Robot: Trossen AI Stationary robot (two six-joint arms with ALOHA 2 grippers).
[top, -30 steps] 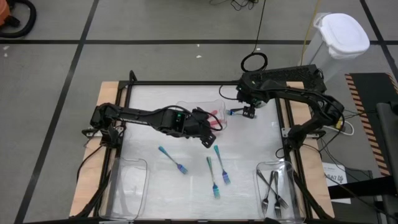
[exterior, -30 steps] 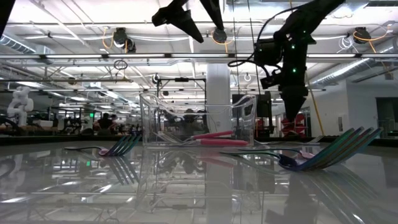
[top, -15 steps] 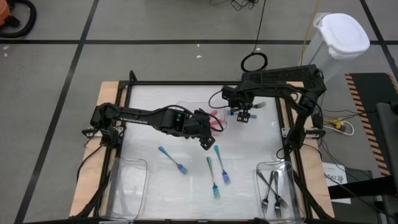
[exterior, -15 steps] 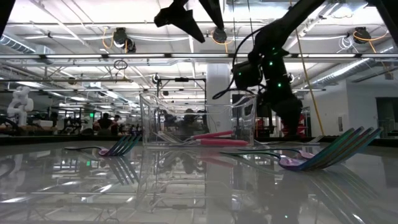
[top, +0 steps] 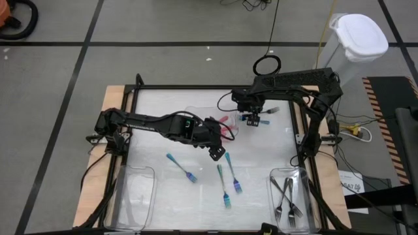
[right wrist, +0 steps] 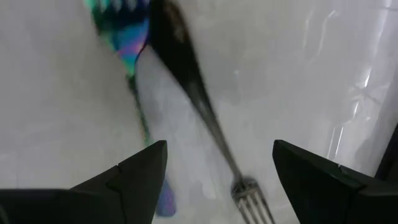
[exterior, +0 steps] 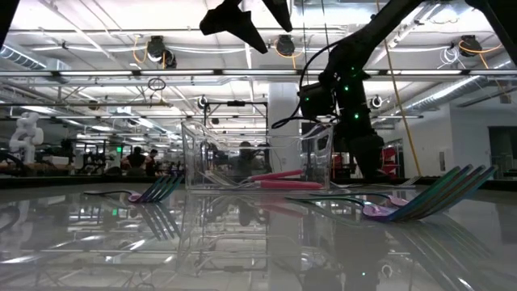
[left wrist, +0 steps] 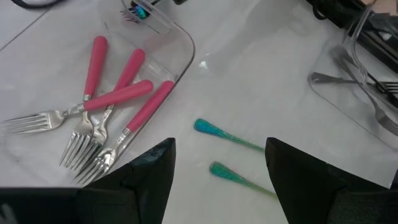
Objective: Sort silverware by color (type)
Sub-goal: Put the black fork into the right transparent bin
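Note:
My right gripper (top: 253, 119) (right wrist: 219, 146) is open and low over the far right-centre of the table. Below it a teal iridescent fork (right wrist: 124, 37) and a dark grey fork (right wrist: 199, 106) lie flat, between its fingers but untouched. My left gripper (top: 217, 150) (left wrist: 221, 144) is open and raised (exterior: 242, 20) beside a clear tray (left wrist: 180, 43) that holds several pink-handled forks (left wrist: 118, 96) (top: 227, 124). Three teal forks (top: 181, 168) (top: 224, 188) (top: 232, 171) lie flat on the table nearer me.
A clear tray at the near right corner holds grey forks (top: 287, 199). Another clear tray (top: 134, 196) sits at the near left corner. A white bin (top: 356, 36) stands beyond the table's far right corner. The dark frame (top: 196, 87) rims the table.
My right gripper has moved a little toward the table's left edge and come down closer to the table, beside the pink-fork tray, while its elbow has drawn in. The forks have stayed where they lay.

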